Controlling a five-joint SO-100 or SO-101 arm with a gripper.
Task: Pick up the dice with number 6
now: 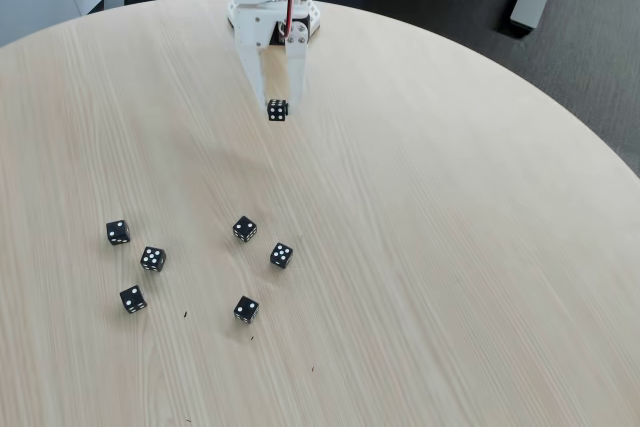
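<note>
My white gripper (277,105) reaches down from the arm base at the table's far edge in the fixed view. Its two fingers (296,72) close on a small black die with white pips, the dice with number 6 (277,110), held at the fingertips. The faces I can see on it are crowded with pips. Whether the die rests on the wood or hangs just above it is unclear.
Several other black dice lie in the near left part of the round wooden table (450,247): three at the left (118,232) (152,258) (132,298) and three nearer the middle (245,229) (281,255) (246,309). Dark floor lies beyond the table's edge.
</note>
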